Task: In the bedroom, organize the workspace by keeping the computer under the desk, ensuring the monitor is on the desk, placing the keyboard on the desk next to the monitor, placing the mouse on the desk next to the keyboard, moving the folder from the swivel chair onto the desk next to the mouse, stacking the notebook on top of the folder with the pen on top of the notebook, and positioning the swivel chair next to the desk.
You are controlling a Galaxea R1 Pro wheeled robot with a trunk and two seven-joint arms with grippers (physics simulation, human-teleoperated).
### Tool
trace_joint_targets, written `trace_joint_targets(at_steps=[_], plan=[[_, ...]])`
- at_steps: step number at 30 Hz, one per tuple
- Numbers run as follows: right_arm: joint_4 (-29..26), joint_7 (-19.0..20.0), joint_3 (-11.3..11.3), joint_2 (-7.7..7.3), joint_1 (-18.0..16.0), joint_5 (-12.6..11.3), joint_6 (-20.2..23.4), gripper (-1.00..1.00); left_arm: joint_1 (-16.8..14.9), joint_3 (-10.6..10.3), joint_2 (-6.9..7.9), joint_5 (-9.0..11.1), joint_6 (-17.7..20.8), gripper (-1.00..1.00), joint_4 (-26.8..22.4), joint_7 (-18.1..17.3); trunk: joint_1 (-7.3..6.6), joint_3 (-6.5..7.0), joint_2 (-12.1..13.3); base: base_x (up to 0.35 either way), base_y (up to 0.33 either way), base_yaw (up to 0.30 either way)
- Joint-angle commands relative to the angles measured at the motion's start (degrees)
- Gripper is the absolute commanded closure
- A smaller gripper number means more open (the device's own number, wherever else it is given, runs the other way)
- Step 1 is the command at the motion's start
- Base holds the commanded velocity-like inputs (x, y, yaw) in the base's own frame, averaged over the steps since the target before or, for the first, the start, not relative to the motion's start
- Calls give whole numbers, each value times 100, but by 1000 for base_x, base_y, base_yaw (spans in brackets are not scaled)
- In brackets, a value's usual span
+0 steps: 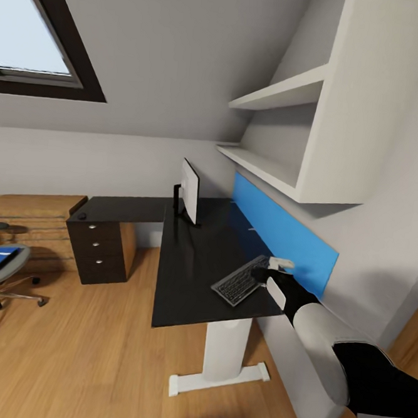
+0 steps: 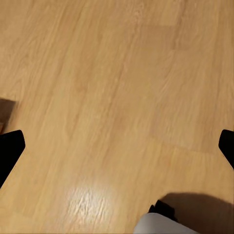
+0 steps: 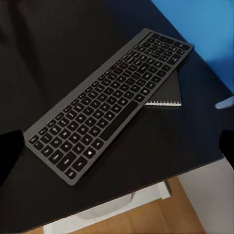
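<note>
Grey keyboard (image 3: 109,103) lies flat on desk (image 3: 58,44), overlapping notebook (image 3: 166,93) (spiral-edged).

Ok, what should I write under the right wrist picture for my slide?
Keyboard lying on the black desk, its far corner overlapping a notebook.

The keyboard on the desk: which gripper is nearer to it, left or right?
Right. The right gripper hovers at the keyboard on the desk. The left gripper points at bare wood floor.

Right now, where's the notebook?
On the desk near its right end, the notebook lies partly under the keyboard by the blue back panel, below the right gripper.
</note>
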Motion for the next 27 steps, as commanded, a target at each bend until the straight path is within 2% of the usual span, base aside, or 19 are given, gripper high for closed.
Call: trace_joint_targets(at_steps=[1,4,5,6,13,15,23,27], plan=[[-10,-38,43,-3,-2,-74,29,-100,-5,-26,20,78,-22,-100,-4,32,5,-9,-7,324,0,0],[-8,-39,47,-4,-1,-121,26,-100,-5,117,69,236,-7,-100,-7,28,5,-9,-7,324,0,0],[-7,-39,48,-1,0,-141,25,-100,-5,266,193,446,9,-100,-19,-47,5,-9,-7,324,0,0],[-6,-39,48,0,0,-146,24,-100,-5,308,259,545,14,-100,-26,-182,5,-9,-7,324,0,0],[-6,-42,47,-4,-1,-153,24,-100,-5,380,467,820,43,-100,-54,-1010,5,-9,-7,324,0,0],[-4,-41,48,-6,0,-149,24,-100,-5,392,571,899,55,-100,-67,-1244,5,-9,-7,324,0,0],[2,-47,54,15,0,-146,24,-100,-5,405,695,1050,59,-100,-81,-1466,5,-9,-7,324,0,0],[3,-47,57,28,0,-146,24,-100,-5,427,738,1215,59,-100,-84,-1491,5,-9,-7,324,0,0]])
